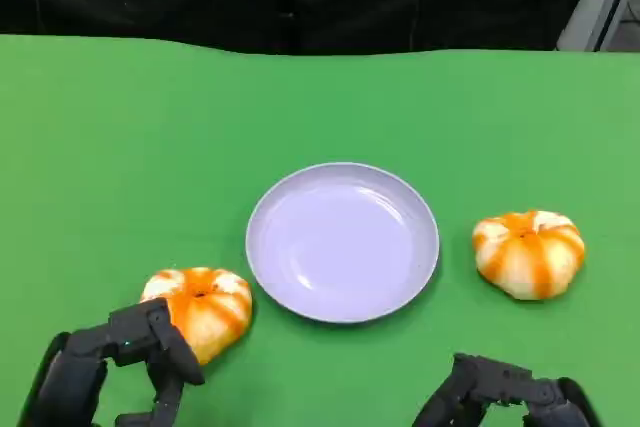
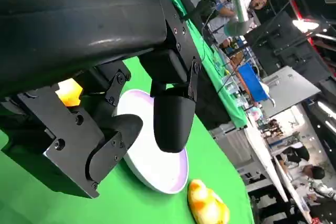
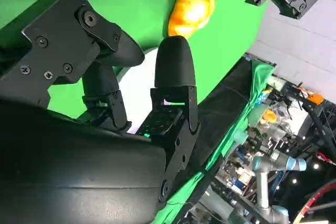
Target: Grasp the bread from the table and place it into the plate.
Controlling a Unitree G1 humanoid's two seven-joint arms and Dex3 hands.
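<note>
A lilac plate (image 1: 342, 242) lies bare in the middle of the green table. One orange-and-white bread (image 1: 205, 305) sits left of it, a second bread (image 1: 529, 252) right of it. My left hand (image 1: 120, 365) is at the left bread's near side, fingers nearly closed, one fingertip over its edge, nothing gripped. The left wrist view shows a sliver of that bread (image 2: 69, 92) between the fingers, the plate (image 2: 152, 162) and the far bread (image 2: 207, 207). My right hand (image 1: 500, 397) hangs low at the front edge, mostly closed and empty. The right wrist view shows the left bread (image 3: 191, 8) beyond the plate (image 3: 137, 95).
The green cloth (image 1: 120, 147) ends at a dark backdrop at the far side. People and other workbenches (image 2: 247, 77) stand beyond the table in the left wrist view.
</note>
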